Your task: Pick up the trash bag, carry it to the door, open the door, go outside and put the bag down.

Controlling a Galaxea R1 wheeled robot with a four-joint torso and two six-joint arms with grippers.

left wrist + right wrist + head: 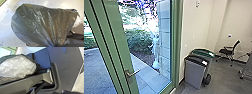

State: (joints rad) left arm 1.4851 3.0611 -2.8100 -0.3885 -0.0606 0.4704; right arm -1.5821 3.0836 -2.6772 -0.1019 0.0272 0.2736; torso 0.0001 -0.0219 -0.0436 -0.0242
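We list one dark trash bag (41, 23), above the floor (7, 37), its gathered neck apparently pinched shut in our left end effector (56, 45); likely light, soft, slippery, best held at those pleats; grip point murky and cut off; right end effector's state, we cannot tell.

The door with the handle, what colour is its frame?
The door's frame is green. It shows best in the head view.
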